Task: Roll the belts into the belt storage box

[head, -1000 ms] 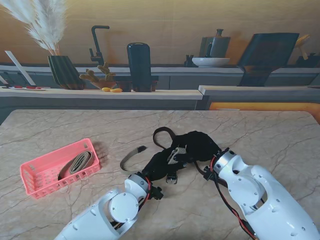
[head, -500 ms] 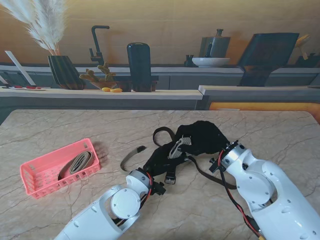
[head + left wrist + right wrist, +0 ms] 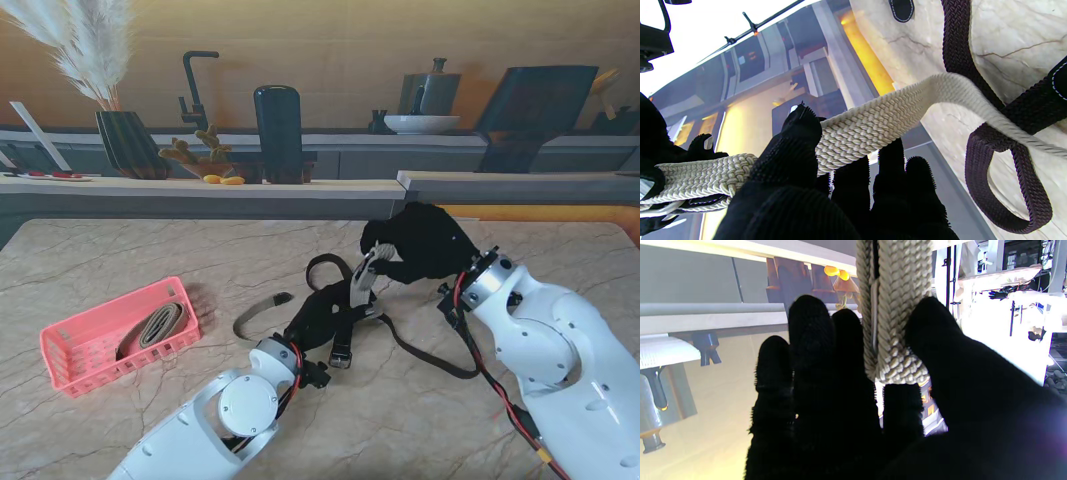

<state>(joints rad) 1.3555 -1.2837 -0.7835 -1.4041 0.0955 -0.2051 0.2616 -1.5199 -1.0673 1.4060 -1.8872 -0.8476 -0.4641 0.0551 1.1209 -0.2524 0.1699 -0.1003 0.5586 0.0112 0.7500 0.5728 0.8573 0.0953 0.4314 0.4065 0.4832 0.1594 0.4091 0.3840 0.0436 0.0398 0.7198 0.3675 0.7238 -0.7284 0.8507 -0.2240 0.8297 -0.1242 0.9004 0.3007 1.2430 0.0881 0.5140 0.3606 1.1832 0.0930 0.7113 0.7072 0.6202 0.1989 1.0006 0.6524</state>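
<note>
A cream braided belt [image 3: 363, 283] is stretched between my two hands above the table. My right hand [image 3: 425, 243] is raised and shut on one end of it; the thumb and fingers pinch the folded end [image 3: 897, 306]. My left hand [image 3: 322, 318] sits low over the table, its thumb and fingers part open around the same belt [image 3: 873, 123]. The belt's free tail [image 3: 255, 313] lies on the marble to the left. A dark brown braided belt [image 3: 420, 350] loops on the table under and beside both hands [image 3: 1033, 186]. The pink storage basket [image 3: 80, 370] stands at the left.
A rolled beige belt [image 3: 155, 328] lies inside the basket. The dark belt's buckle end [image 3: 342, 355] rests just by my left wrist. The table's far edge meets a counter with a vase, a black cylinder and a faucet.
My right hand has lifted and moved farther away and to the right, pulling the cream belt's end up with it. The left hand has stayed nearly in place.
</note>
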